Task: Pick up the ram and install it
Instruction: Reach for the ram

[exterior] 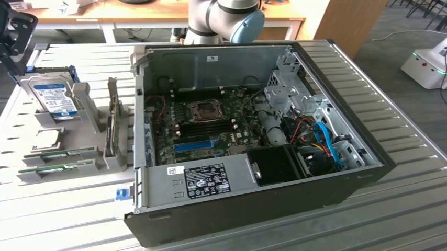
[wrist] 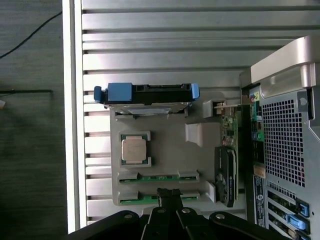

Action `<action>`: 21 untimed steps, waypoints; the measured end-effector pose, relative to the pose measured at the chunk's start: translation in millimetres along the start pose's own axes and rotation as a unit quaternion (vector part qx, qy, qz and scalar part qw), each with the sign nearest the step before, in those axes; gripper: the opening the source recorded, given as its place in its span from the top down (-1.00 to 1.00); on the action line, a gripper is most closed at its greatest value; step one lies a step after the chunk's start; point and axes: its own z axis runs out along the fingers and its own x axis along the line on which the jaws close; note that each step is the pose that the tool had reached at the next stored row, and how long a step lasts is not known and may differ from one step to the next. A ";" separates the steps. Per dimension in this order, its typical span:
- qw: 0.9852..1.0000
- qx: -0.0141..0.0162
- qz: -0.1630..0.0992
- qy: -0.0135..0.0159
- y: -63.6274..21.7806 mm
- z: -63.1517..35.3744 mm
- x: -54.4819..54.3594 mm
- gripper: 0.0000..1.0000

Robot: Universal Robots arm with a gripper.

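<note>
Two ram sticks, thin green boards, lie side by side in slots of the grey holder (exterior: 84, 112) on the exterior view's left: one ram stick (exterior: 62, 155) (wrist: 159, 177) and a second ram stick (exterior: 56, 169) (wrist: 145, 199) beside it. My gripper (exterior: 15, 47) (wrist: 169, 194) hangs well above the holder, over its hard-drive end. Its dark fingertips are pressed together and hold nothing. In the wrist view they overlap the edge of the nearer stick. The open computer case (exterior: 335, 68) shows the motherboard (exterior: 209, 128) with its dark memory slots.
The holder also carries a hard drive with a blue label (exterior: 54, 99) (wrist: 146, 95), a CPU (exterior: 43, 137) (wrist: 135, 149) and a graphics card standing on edge (exterior: 113, 123) (wrist: 226, 175). The case wall (exterior: 140, 104) rises right beside the holder. The slatted metal table (exterior: 63, 209) surrounds both.
</note>
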 end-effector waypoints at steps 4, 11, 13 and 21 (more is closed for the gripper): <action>1.000 0.000 -0.011 0.001 -0.1 0.0 0.0 0.79; 1.000 -0.001 -0.029 0.001 -0.2 0.1 0.0 0.79; 1.000 -0.001 -0.029 0.001 -0.2 0.1 -0.1 0.79; 1.000 -0.001 -0.029 0.001 -5.2 -0.1 -0.3 0.79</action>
